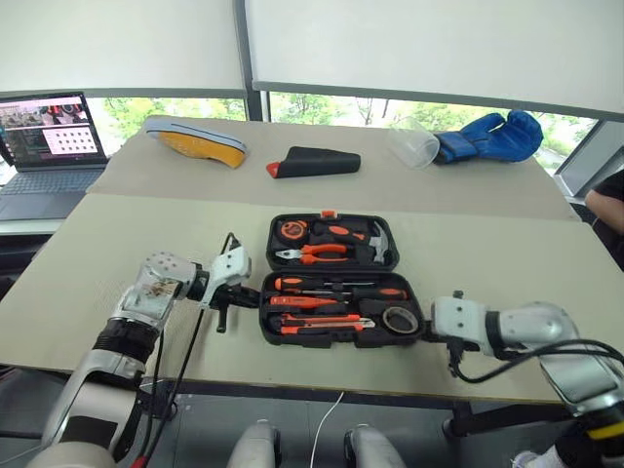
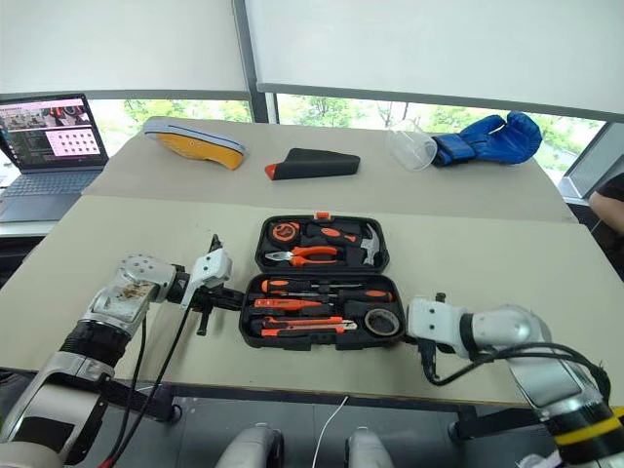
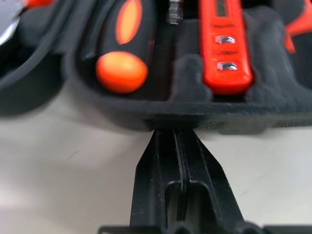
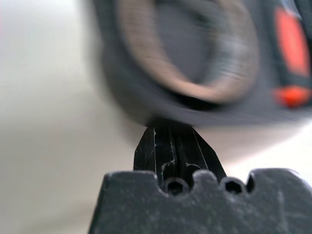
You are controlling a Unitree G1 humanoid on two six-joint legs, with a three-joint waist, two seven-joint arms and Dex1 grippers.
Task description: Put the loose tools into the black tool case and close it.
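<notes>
The black tool case (image 1: pixel 266 314) lies open near the table's front edge. Its far half holds pliers (image 1: pixel 317 254), a hammer and a tape measure. In the near half lie two screwdrivers (image 1: pixel 336 287), a utility knife (image 1: pixel 322 324) and a dark tape roll (image 1: pixel 400 318). My left gripper (image 1: pixel 255 299) is shut, its tips against the near half's left wall (image 3: pixel 195 119), close to a screwdriver handle (image 3: pixel 123 53) and a flat orange tool (image 3: pixel 224 46). At the right wall, beside the tape roll (image 4: pixel 195 53), my right gripper (image 1: pixel 427 331) is shut and empty too.
Across the far table lie a yellow-soled shoe (image 1: pixel 195 142), a black wedge pouch with a red tip (image 1: pixel 314 162), a clear cup (image 1: pixel 414 144) and a blue glove (image 1: pixel 492 136). A laptop (image 1: pixel 49 146) stands far left. A person's arm (image 1: pixel 609 210) shows at the right edge.
</notes>
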